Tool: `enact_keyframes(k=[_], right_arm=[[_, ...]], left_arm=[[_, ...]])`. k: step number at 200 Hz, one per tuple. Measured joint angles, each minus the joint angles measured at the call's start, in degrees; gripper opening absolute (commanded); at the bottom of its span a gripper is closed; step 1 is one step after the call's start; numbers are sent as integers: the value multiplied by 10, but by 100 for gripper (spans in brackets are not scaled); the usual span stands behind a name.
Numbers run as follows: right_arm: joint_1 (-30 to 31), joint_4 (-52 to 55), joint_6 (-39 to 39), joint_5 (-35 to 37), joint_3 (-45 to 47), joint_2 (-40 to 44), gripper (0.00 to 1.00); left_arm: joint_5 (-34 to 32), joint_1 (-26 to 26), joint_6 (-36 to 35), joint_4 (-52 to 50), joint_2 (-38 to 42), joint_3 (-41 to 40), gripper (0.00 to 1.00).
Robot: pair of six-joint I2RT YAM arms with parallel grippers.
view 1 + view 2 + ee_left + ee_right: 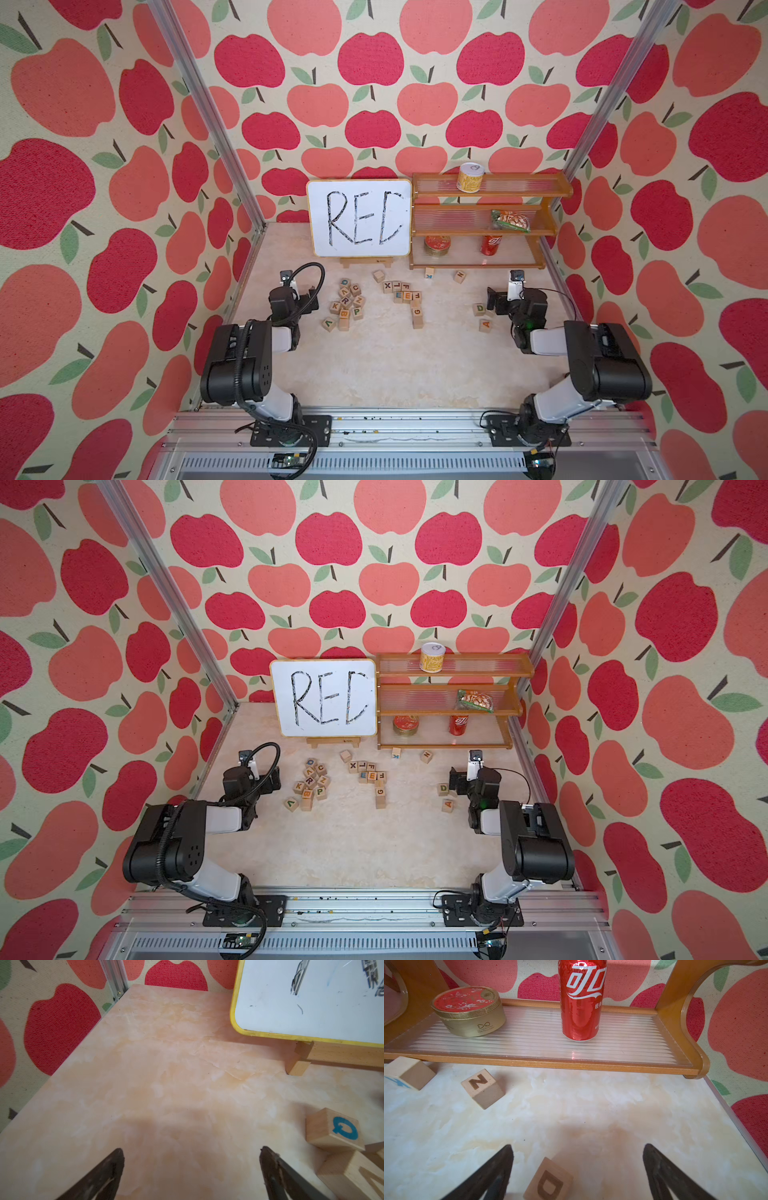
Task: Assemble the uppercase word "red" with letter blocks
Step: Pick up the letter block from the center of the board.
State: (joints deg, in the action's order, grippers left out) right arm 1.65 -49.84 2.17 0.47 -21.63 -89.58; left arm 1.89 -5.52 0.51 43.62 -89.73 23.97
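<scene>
We look down on a pale marbled table (395, 365) walled in by apple-print cloth. Two black robot arms reach in from the near edge. Wooden letter blocks lie scattered across the middle of the table.

The R block (346, 300), its letter purple, sits inside a tight cluster near the left arm, touching its neighbours. The E block (398, 295), its letter teal, lies in a small group at the centre, right beside a block with an orange E. The D block (480, 308), its letter green, lies on the right side, just beside the right arm, with an A block (485, 325) near it. The three are well apart from one another.

The left gripper (191, 1150) hangs over bare table, its fingers (112, 1167) spread wide and holding nothing. A Q block (334, 1130) lies off to one side of them.

The right gripper (577, 1147) is likewise spread wide and empty. In its wrist view a block with a brown letter lies on the table between the two fingers, nearer one of them. We cannot tell whether it touches that finger. An N block (481, 1086) lies farther ahead, near the shelf (486, 220).

At the back a whiteboard (359, 218) carries black handwritten letters. The wooden shelf stands beside it, with a red soda can (581, 999) and a round tin (469, 1012) on its lowest level.
</scene>
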Motion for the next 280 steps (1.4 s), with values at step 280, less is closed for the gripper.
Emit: enact_keyframes(k=[280], right_arm=[[45, 190, 7, 46, -55, 141, 99]], left_arm=[[-36, 45, 0, -209, 121, 90, 99]])
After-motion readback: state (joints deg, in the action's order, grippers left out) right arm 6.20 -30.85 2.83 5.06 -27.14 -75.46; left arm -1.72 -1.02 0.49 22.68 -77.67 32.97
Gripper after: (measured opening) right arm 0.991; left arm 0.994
